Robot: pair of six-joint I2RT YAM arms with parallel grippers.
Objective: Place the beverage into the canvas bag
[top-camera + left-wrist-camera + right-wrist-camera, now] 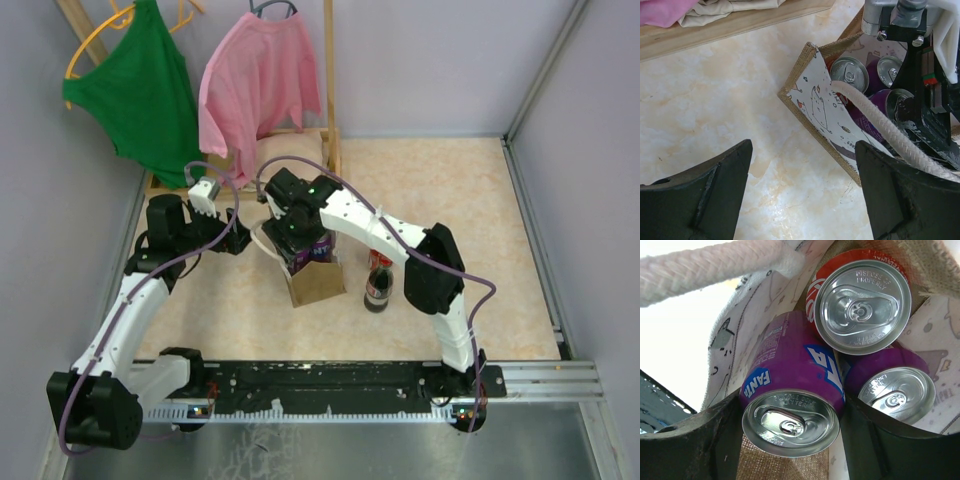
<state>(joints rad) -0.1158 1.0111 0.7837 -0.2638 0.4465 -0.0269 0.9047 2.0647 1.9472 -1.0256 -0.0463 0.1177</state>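
Three cans sit inside the bag [318, 282]: a red can [865, 300], a purple can [895, 385], and the Fanta can [790, 385], on which our right gripper [790, 440] is clamped between the bag's walls. We judge this placement nearly done, with only release and withdrawal left. Our left gripper [805, 200] hovers just left of the bag, jaws wide apart, holding nothing. A white handle [880, 125] arcs over the bag's mouth and could snag the right gripper. A bottle [378, 285] stands just right of the bag.
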